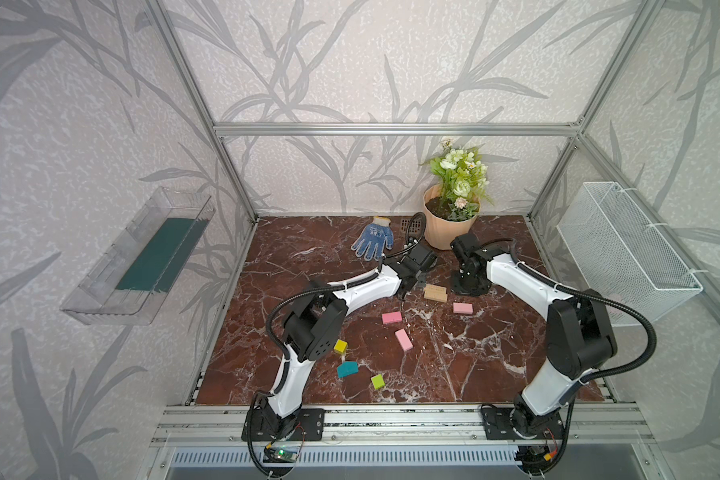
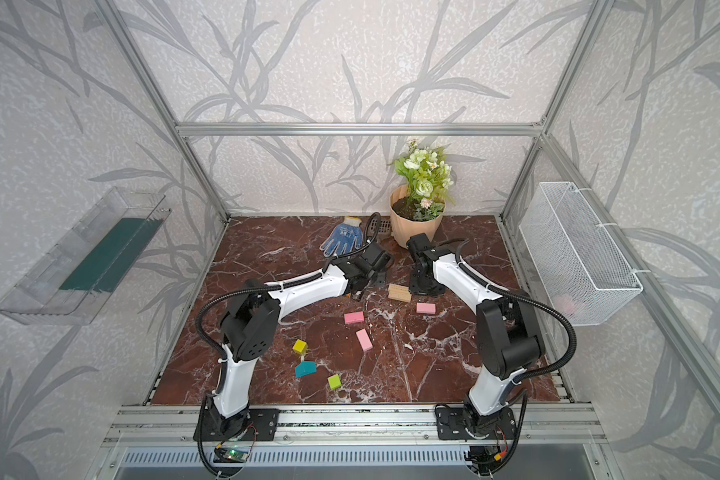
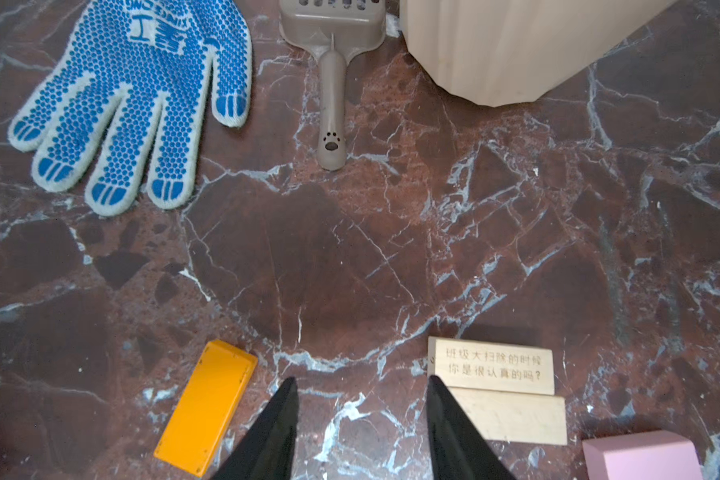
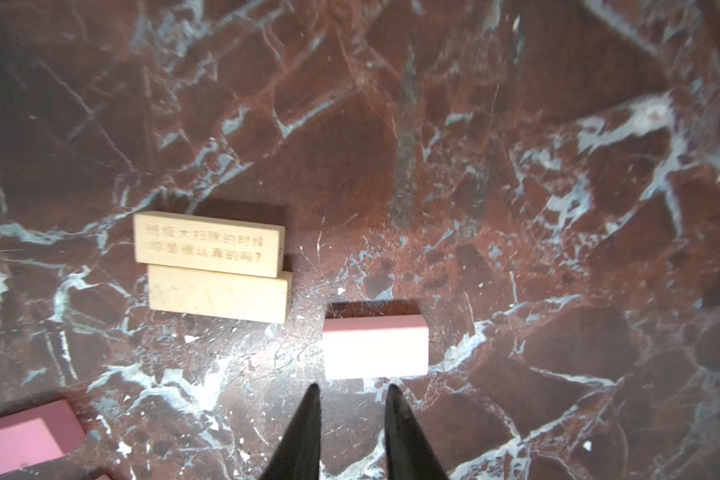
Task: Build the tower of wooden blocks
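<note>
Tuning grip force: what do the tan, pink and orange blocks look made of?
Tan blocks: bare, unpainted wood with a matte surface; one has characters engraved in it.
Pink block: probably wood under opaque matte paint; no grain shows.
Orange block: smooth, slightly glossy coat with small dots near the rim. It could be painted wood or plastic; I cannot tell.

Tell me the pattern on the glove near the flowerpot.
White knit glove covered in blue dots; the left wrist view shows it best.
</note>
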Controlling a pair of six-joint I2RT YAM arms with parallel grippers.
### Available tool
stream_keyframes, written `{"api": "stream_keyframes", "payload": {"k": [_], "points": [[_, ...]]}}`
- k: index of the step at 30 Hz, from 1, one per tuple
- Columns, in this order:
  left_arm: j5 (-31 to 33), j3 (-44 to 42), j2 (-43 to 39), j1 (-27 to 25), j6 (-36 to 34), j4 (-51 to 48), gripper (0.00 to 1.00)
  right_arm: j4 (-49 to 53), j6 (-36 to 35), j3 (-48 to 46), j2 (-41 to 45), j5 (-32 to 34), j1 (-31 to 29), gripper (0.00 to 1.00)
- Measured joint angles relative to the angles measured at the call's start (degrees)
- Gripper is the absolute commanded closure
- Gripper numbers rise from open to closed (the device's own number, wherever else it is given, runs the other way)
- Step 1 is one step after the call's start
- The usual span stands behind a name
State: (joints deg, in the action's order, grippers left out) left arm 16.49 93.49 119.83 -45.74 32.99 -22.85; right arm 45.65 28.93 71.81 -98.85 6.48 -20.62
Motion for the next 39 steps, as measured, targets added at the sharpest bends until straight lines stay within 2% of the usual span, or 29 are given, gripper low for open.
{"api": "stream_keyframes", "payload": {"k": [13, 24, 39], "points": [[-4.2, 6.0, 8.3, 1.9, -4.1, -3.2, 0.54, -5.2, 3.1, -2.0, -4.3, -2.6, 0.0, 0.76], [-4.6, 11.4, 11.5, 1.9, -5.0, -5.9, 0.54, -5.6, 3.6, -1.5, -7.3, -2.7, 0.0, 0.77], [-5.4, 13.4, 14.3, 2.0, -5.0, -7.6, 0.55, -6.6, 3.8, -0.9, -9.9, -4.0, 0.0, 0.78]]}}
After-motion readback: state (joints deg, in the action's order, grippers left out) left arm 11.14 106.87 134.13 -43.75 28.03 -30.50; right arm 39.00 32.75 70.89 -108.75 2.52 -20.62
